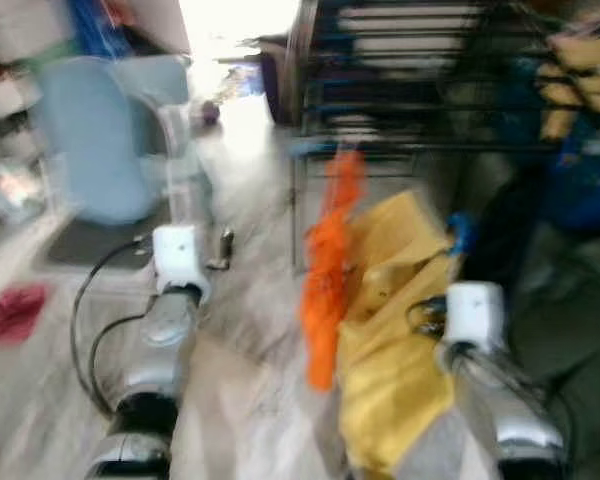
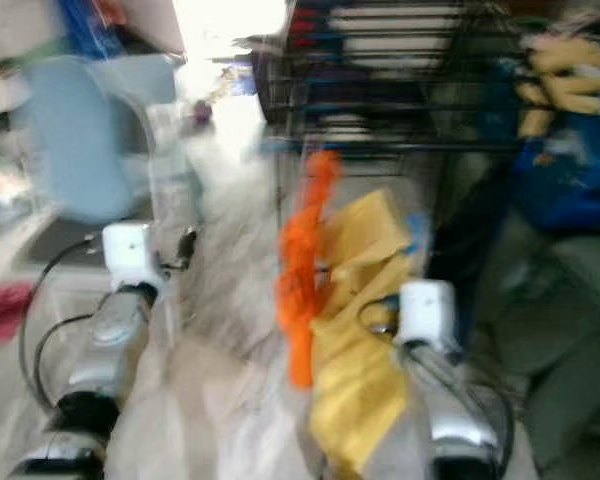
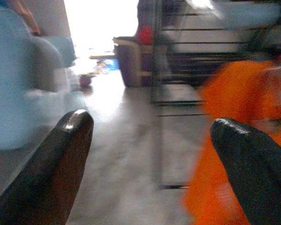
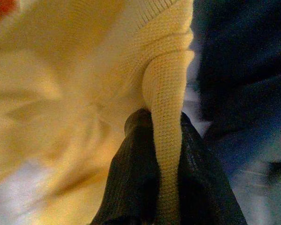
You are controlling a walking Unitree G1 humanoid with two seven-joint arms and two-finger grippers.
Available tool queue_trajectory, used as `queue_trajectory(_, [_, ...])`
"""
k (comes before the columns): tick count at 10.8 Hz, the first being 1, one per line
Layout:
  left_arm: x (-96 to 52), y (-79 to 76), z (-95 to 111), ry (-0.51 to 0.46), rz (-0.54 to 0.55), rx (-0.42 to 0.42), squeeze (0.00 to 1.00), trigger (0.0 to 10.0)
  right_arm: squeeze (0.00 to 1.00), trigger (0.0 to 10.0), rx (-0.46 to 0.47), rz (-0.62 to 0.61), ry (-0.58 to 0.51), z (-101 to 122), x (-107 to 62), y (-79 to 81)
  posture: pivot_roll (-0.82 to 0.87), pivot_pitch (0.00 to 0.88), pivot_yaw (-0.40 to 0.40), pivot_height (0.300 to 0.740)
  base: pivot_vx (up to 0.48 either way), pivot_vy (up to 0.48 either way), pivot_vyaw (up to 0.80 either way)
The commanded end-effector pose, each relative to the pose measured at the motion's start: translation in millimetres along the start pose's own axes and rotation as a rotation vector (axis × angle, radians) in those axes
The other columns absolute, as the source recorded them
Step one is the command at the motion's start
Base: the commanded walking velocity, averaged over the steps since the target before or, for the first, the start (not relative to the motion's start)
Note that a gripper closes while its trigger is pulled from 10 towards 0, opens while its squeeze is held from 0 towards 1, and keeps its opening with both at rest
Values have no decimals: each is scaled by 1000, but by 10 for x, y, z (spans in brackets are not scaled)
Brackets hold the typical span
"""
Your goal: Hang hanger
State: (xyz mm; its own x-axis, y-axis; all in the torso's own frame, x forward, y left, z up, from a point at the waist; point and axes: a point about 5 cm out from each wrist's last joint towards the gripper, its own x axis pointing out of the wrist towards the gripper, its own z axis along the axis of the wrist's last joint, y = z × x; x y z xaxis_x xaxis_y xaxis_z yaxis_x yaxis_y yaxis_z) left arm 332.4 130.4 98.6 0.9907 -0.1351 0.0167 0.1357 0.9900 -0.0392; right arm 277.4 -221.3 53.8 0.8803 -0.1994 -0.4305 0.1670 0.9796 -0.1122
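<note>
All views are blurred. A yellow knit garment (image 1: 395,330) hangs in front of me, and a fold of it (image 4: 166,93) runs between the black fingers of my right gripper (image 4: 164,123), which is shut on it. A small blue piece (image 1: 461,230) shows at the garment's top, too blurred to identify. An orange garment (image 1: 330,280) hangs just to the left of the yellow one. My left gripper (image 3: 152,124) is open and holds nothing, with the orange garment (image 3: 239,140) beside one finger. A black wire rack (image 1: 400,100) stands behind both garments.
A pale blue chair-like shape (image 1: 95,140) stands at the left, with a red cloth (image 1: 15,310) on the floor near it. Dark clothing (image 1: 570,300) is piled at the right. A bright doorway (image 1: 240,30) lies ahead beyond open grey floor (image 1: 250,330).
</note>
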Motion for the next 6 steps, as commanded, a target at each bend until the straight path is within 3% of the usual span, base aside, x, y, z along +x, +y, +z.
queue_trajectory(1, [-10, 124, 25, -1, 10, 13, 0, 10000, 0, 10000, 7, -49, -77, 186, 18, -7, -212, 0, 45, 740, 454, 0, 0])
queue_trajectory(3, [-15, 88, 10, 6, -18, -10, 0, 10000, 0, 10000, 9, -73, -83, 216, 38, -47, -212, 0, 47, 740, 454, 0, 0])
queue_trajectory(4, [-12, 77, 10, 8, -22, -29, 0, 10000, 0, 10000, -1, -66, -91, 246, 57, -51, -212, 0, 49, 740, 394, 274, 0])
queue_trajectory(5, [-10, 75, 10, 14, -22, -27, 0, 10000, 0, 10000, -9, -60, -93, 277, 86, -70, -213, 0, 52, 740, 277, 390, 0])
queue_trajectory(6, [-12, 77, 11, 16, -22, -23, 0, 10000, 0, 10000, -5, -53, -88, 287, 96, -72, -212, 0, 53, 740, 0, 0, 0])
